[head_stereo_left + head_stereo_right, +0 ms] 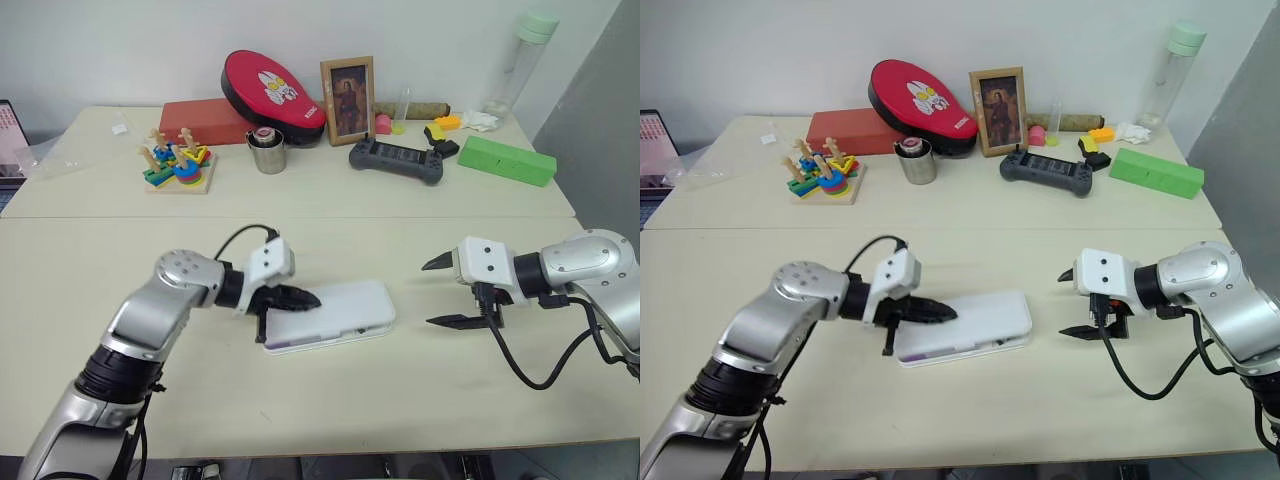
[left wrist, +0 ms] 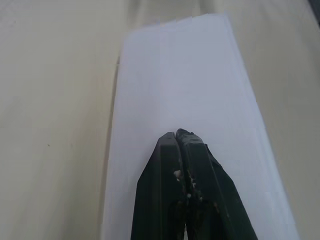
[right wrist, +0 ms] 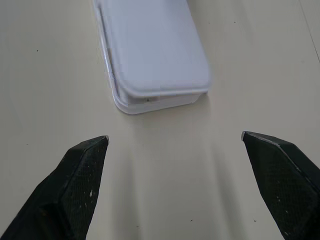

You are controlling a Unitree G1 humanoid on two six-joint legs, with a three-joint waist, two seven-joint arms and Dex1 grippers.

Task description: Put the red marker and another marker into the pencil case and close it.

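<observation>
- The white plastic pencil case with rounded corners lies flat on the pale counter between the two arms, its lid down. Its long axis runs across the counter from the left arm's side toward the right arm's side, slightly angled.
- A thin purple line shows along the near seam of the case; neither marker lies loose on the counter. Judgement: the markers are probably inside, and the lid may not be fully seated.
- The left gripper has its jaws pressed shut on nothing. Its tips sit over the left end of the lid, pointing along the case's length, and appear to rest on or just above it; contact cannot be confirmed.
- The right gripper has its jaws spread wide and empty, hovering above the counter near the case's right end but apart from it. The case's short end lies ahead of the gap between the jaws.
- Judgement: the left arm is the nearer one and already above the lid, so the closing press falls to it, straight down at the left end. The right arm is placed to steady the far end.
</observation>
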